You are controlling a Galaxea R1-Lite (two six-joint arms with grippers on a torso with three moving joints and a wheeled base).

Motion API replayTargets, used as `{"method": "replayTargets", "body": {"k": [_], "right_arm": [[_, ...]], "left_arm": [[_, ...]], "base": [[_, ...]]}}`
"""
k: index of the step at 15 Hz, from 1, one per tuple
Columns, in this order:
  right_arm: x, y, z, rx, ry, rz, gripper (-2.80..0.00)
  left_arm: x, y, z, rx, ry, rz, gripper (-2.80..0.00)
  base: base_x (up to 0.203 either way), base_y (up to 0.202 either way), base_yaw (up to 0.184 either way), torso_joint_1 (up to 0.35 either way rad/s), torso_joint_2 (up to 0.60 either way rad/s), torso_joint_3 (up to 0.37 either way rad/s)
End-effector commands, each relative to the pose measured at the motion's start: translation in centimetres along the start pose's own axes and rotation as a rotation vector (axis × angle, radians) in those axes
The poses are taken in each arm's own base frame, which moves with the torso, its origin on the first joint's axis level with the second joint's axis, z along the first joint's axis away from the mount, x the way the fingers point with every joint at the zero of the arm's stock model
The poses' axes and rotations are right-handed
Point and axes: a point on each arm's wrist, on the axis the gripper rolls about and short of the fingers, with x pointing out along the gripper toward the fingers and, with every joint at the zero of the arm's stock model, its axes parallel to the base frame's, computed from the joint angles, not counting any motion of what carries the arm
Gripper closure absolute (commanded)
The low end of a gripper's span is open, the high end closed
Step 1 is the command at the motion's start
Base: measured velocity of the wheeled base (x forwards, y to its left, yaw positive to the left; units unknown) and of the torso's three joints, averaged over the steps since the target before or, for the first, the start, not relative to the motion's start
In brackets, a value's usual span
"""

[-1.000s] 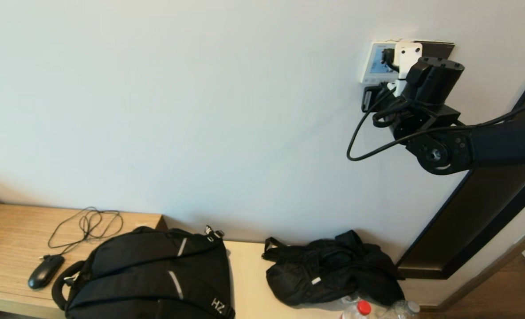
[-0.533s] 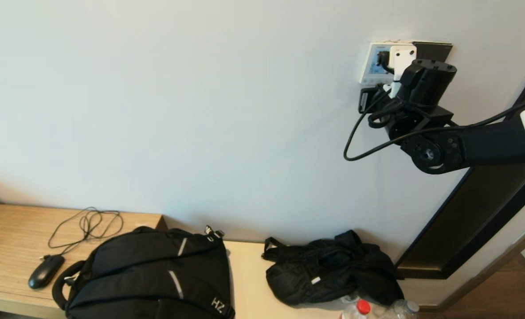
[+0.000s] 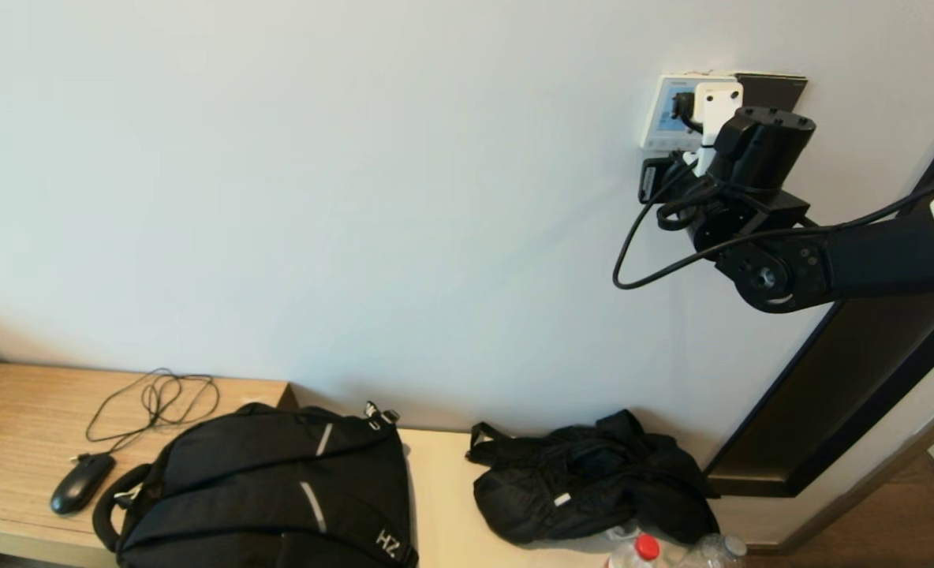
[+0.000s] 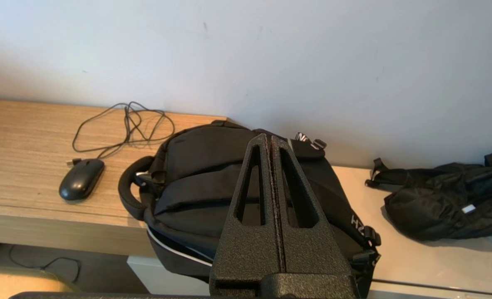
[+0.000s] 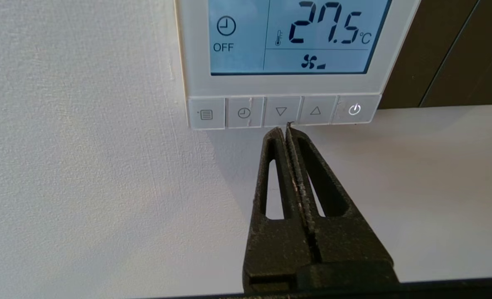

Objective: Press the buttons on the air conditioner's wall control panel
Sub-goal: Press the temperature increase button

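The white wall control panel hangs high on the wall at the right. Its pale blue screen reads OFF and 27.5 °C. The buttons run in a row along its lower edge. My right gripper is shut and empty. Its tips sit at the lower edge of the row, under the down-arrow button and beside the up-arrow button. In the head view the right gripper shows just below the panel, partly hidden by the wrist. My left gripper is shut and empty, held above a black backpack.
A dark brown plate adjoins the panel. A dark frame runs down the right. On the wooden bench lies a corded mouse; on the cream surface beside it are a black bag and bottles, with the backpack across both.
The right arm barely moved. The gripper stays shut. Nothing else moved.
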Motion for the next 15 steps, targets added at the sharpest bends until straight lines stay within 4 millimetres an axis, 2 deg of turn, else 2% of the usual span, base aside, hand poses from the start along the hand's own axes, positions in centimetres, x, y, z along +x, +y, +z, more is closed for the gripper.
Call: {"method": "replayTargets", "body": {"k": [1, 6, 15], "right_arm": [[-0.3, -0.2, 0.6, 0.006, -0.013, -0.004, 0.0], [-0.5, -0.4, 1.0, 0.01, -0.02, -0.006, 0.0], [0.2, 0.0, 0.0, -0.001, -0.005, -0.003, 0.0]], "left_arm": [[0.0, 0.0, 0.0, 0.0, -0.001, 0.001, 0.0], [0.0, 0.0, 0.0, 0.0, -0.001, 0.001, 0.0], [0.0, 0.0, 0.0, 0.0, -0.001, 0.001, 0.0]], "base": [[0.0, 0.0, 0.0, 0.0, 0.0, 0.0], [0.0, 0.0, 0.0, 0.0, 0.0, 0.0], [0.0, 0.0, 0.0, 0.0, 0.0, 0.0]]}}
